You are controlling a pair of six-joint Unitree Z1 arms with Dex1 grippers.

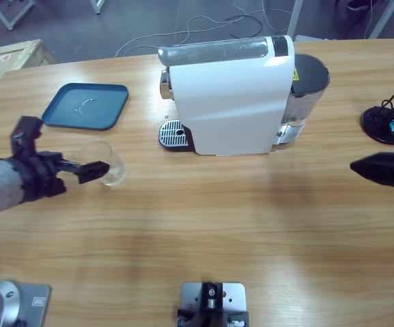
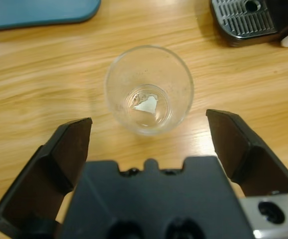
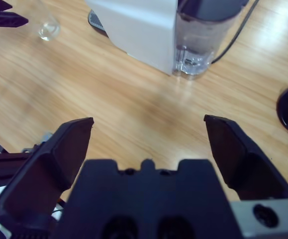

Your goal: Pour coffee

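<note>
— Where does the left gripper (image 1: 100,172) stand?

— It comes in from the left edge of the long wooden table (image 1: 203,225) in the high view, and its two black jaws are spread wide with nothing between them. In the left wrist view the left gripper (image 2: 148,130) has a small clear drinking glass (image 2: 148,89) just ahead of the jaw tips, upright on the wood, and neither jaw touches it.

— And the coffee?

— I cannot make out any amber liquid. The glass (image 1: 109,162) looks close to empty; only a pale glint shows at its bottom in the left wrist view.

— What is near the glass?

— A flat dark teal plastic tray with rounded corners (image 1: 86,106) lies beyond it, apart from it. To its right stands a tall white coffee machine with a silver top bar (image 1: 231,95), with a metal drip grille (image 1: 171,133) at its foot and a clear water tank with a dark lid (image 1: 304,95) on its far side.

— The right gripper (image 1: 380,167)?

— It shows as a dark shape at the right edge of the high view, well apart from the glass. In the right wrist view the right gripper (image 3: 148,130) has its jaws wide apart and empty, above bare wood, facing the machine (image 3: 139,35) and the tank (image 3: 198,45). A round black base (image 1: 386,125) sits near it.
</note>
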